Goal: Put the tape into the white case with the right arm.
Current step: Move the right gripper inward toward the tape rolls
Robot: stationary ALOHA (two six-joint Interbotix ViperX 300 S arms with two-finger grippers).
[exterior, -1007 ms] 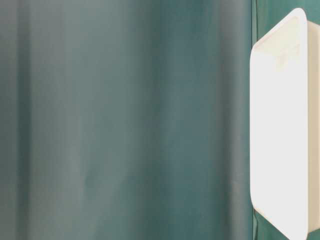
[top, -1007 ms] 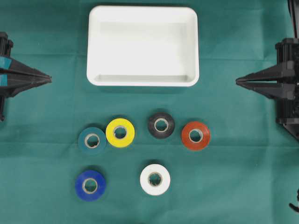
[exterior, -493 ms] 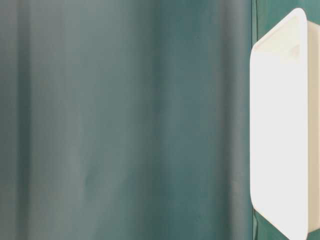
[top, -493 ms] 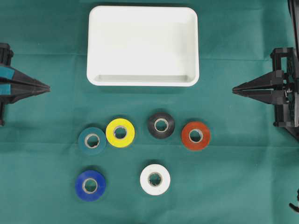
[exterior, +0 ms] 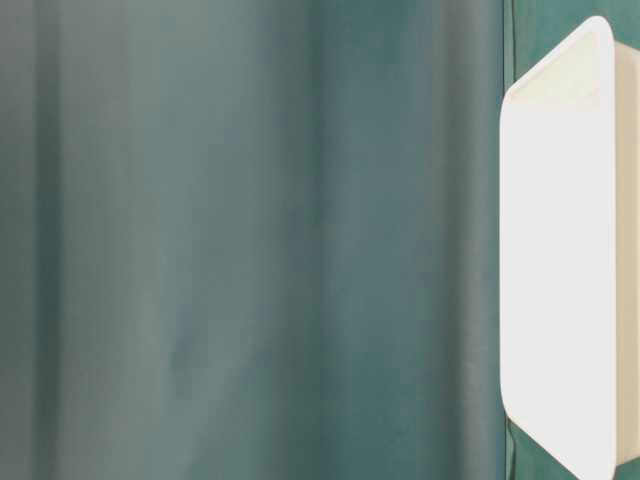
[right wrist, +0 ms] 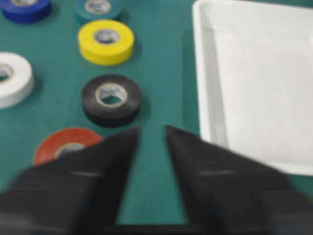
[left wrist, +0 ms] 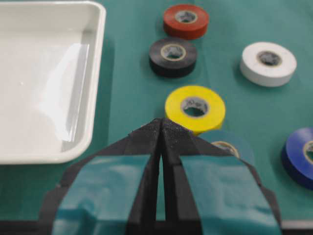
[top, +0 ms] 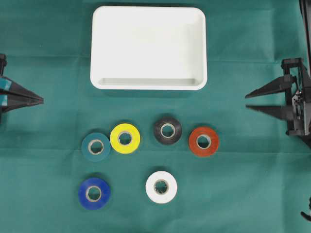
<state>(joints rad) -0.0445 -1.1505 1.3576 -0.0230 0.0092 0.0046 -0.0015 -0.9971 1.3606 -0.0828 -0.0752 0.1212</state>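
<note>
Since the earlier overhead view, the all-black right pincer [top: 247, 101] has parted its two pointed fingers, which were pressed together before, and the left pincer [top: 42, 100], black with teal-blue marks, has drawn back toward the left edge. The right pincer now stands slightly spread and holds nothing; in the right wrist view [right wrist: 150, 128] a narrow gap of green cloth shows between its blurred fingertips. The left pincer is pressed together and empty, its tips meeting in the left wrist view [left wrist: 161, 120].

The shallow rectangular white plastic case [top: 148, 83] with rounded corners lies on the green-covered tabletop [top: 243, 184] at top centre of the overhead view, nothing visible inside it. In the table-level view only its bright side [exterior: 560, 270] shows at the right, against blurred green cloth.

Six tape rolls lie flat on the tabletop below the case, all outside it: a teal roll [top: 95, 146] touching a yellow roll [top: 125, 138], a black roll [top: 167, 130], and a red-orange roll [top: 203, 141] in the upper row; a blue roll [top: 94, 193] and a white roll [top: 161, 187] in the lower row. The red-orange roll lies nearest the right pincer, yet apart from it.
</note>
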